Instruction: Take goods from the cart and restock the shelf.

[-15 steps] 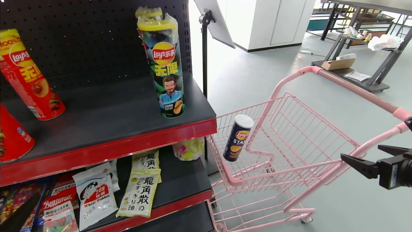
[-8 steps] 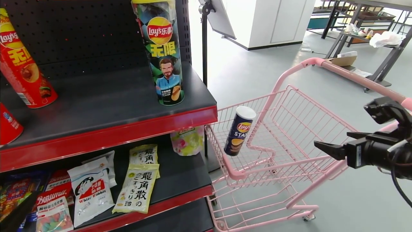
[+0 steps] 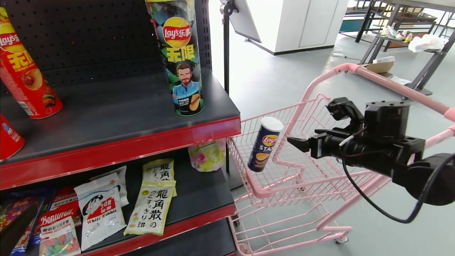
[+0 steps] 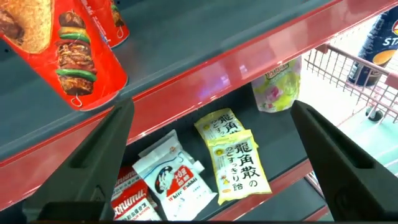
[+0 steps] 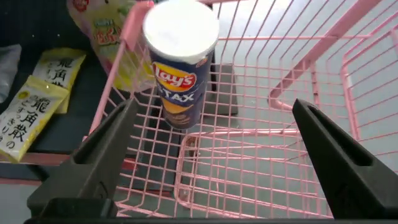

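Blue chip can [image 3: 265,144] leans tilted against the left wall of the pink cart [image 3: 257,192], just right of the shelf [image 3: 117,121] and not yet touched. Over the last second I've swung the right gripper [image 3: 301,141] in from the far right across the basket, so the pick is started, not made. Its fingers are spread wide and empty. The can sits just left of the tips, close but apart; the wrist view frames it between them, nearer one finger.

Head camera overlooks shelf [image 3: 124,149] and cart [image 3: 261,193]; left wrist faces shelf, right wrist the cart, both nearer.
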Tool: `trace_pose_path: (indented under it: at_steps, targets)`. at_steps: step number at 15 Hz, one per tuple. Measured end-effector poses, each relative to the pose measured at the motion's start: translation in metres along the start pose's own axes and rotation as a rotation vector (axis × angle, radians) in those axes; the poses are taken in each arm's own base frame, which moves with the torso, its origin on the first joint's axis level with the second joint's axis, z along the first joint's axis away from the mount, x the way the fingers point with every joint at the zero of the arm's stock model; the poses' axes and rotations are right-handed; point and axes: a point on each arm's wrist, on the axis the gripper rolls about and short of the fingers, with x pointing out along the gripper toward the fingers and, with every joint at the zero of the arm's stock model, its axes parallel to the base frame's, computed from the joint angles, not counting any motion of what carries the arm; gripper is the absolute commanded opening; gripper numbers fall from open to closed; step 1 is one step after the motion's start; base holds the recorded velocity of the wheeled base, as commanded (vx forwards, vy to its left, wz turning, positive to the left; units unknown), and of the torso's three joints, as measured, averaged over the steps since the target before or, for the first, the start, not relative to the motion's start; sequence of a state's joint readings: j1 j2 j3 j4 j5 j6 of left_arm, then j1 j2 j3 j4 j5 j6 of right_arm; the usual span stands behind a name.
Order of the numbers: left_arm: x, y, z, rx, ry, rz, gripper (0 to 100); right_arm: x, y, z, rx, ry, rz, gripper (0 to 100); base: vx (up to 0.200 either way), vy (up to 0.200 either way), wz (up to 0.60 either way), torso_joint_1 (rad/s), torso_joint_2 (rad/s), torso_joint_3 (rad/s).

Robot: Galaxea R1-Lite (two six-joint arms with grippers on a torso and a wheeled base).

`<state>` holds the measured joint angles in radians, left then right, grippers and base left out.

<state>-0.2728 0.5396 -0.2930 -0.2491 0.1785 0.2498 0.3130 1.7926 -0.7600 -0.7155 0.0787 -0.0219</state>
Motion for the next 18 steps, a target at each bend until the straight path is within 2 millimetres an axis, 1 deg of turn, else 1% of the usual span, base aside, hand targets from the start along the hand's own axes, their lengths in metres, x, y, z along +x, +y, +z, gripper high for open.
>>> trace_pose_path:
  at_steps: [3, 5, 6, 9, 18]
  targets:
    - [0.002, 0.0, 0.001, 0.0, 0.006, -0.012, 100, 0.02, 0.002, -0.016, 0.007, 0.045, 0.058, 100, 0.0, 0.0, 0.0, 0.0, 0.0, 0.0]
    - [0.005, -0.001, 0.003, -0.001, 0.009, -0.034, 100, 0.032, 0.002, -0.019, 0.005, 0.012, 0.093, 100, 0.0, 0.0, 0.0, 0.0, 0.0, 0.0]
    - [0.007, -0.001, 0.003, 0.0, 0.014, -0.046, 100, 0.041, 0.002, -0.022, 0.01, -0.001, 0.108, 100, 0.0, 0.0, 0.0, 0.0, 0.0, 0.0]
    - [0.012, -0.002, 0.005, 0.002, 0.03, -0.054, 100, 0.066, 0.002, -0.024, 0.084, -0.016, 0.127, 100, 0.0, 0.0, 0.0, 0.0, 0.0, 0.0]
    - [0.022, -0.003, 0.01, 0.007, 0.06, -0.062, 100, 0.122, 0.002, -0.03, 0.088, -0.044, 0.131, 100, 0.0, 0.0, 0.0, 0.0, 0.0, 0.0]
